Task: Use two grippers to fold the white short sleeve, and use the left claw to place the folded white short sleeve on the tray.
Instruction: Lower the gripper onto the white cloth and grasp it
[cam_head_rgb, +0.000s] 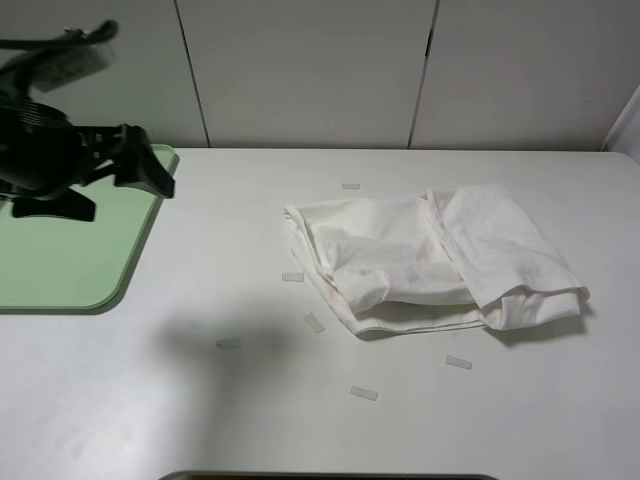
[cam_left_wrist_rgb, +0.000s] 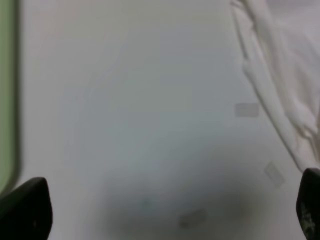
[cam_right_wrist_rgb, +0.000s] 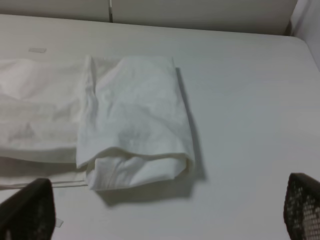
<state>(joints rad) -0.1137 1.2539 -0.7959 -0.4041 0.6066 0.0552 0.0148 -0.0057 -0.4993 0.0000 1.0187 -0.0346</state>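
Worktop (cam_head_rgb: 200, 420): white, matte, fills most of the exterior high view. Behind it is a pale wall of flat panels (cam_head_rgb: 300, 70) with dark vertical seams between them.

White short sleeve (cam_head_rgb: 430, 255): lies on the worktop, right of centre. It is gathered into a rough, rumpled rectangle of several layers. The right-hand part is folded over on top, and loose edges show along the near side. It is well apart from the tray, and no end effector touches it.

Tray (cam_head_rgb: 60, 260): pale green, rounded corner, low rim. It lies flat at the left edge of the worktop and is cut off by the frame. Nothing lies on the part that shows.

Left arm: black and motion-blurred, raised over the tray's far right corner in the exterior high view.
- Left end effector (cam_left_wrist_rgb: 167, 207): jaws spread wide, one fingertip at each side of the wrist view. Nothing is between them and nothing is held.
- Bare worktop lies below it, with the tray's green edge to one side and the shirt's edge to the other.
- A soft shadow falls on the worktop between tray and shirt.

Right end effector (cam_right_wrist_rgb: 165, 210): jaws likewise spread wide and empty. The fingertips frame the folded-over end of the shirt from the near side without touching it.

Tape strips (cam_head_rgb: 315, 322): small, pale, translucent, stuck flat on the worktop.
- Several lie scattered off the shirt's left and near sides.
- One lies just beyond its far edge.
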